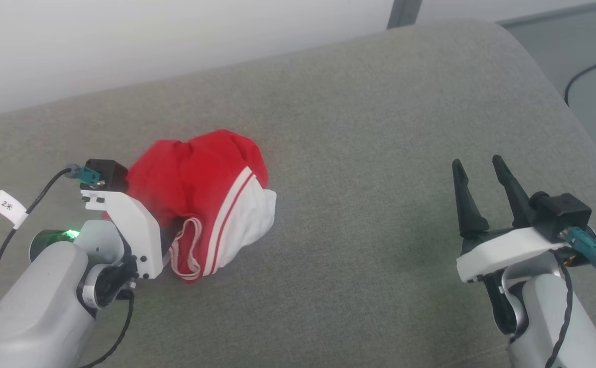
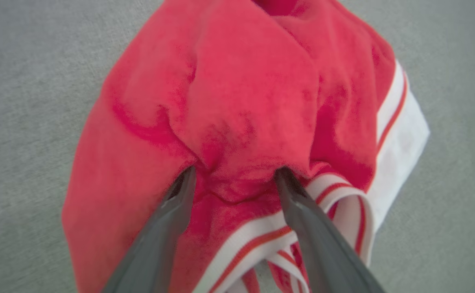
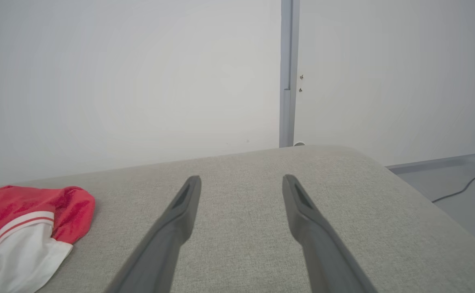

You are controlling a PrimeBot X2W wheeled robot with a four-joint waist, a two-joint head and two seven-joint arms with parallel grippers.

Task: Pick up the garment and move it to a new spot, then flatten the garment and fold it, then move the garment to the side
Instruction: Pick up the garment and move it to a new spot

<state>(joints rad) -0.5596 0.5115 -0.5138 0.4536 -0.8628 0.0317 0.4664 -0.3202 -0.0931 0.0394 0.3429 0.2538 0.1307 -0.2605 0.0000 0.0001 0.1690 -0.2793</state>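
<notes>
The left end effector (image 2: 236,173) is spread wide, tips pressed into the crumpled red jersey (image 1: 200,168) (nothing clamped) on the grey cushion (image 1: 379,128); the right end effector (image 1: 475,164) gapes empty near its right edge

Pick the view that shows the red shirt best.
Head view: nearly the whole crumpled shirt lies on the cushion. The left wrist view crops it close, left gripper pushed into the fabric. The right wrist view catches one corner.
</notes>
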